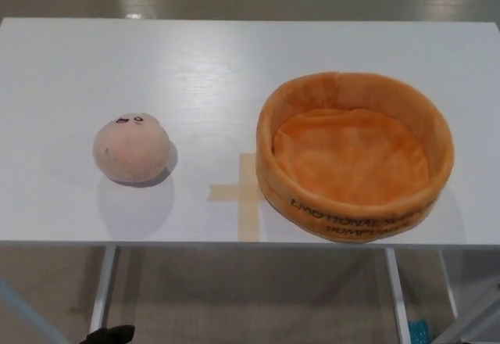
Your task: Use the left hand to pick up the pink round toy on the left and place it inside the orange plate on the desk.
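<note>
left robot hand (108,334): low edge, state unclear | pink toy (131,148) left of orange plate (355,211)

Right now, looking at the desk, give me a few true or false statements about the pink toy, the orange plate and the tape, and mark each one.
1. The pink toy sits on the desk, outside the orange plate. True.
2. The orange plate holds a second toy. False: it is empty.
3. A tape cross lies between toy and plate. True.
4. A hand is closed on the toy. False: nothing touches it.
5. The plate has dark lettering on its outer wall. True.
</note>
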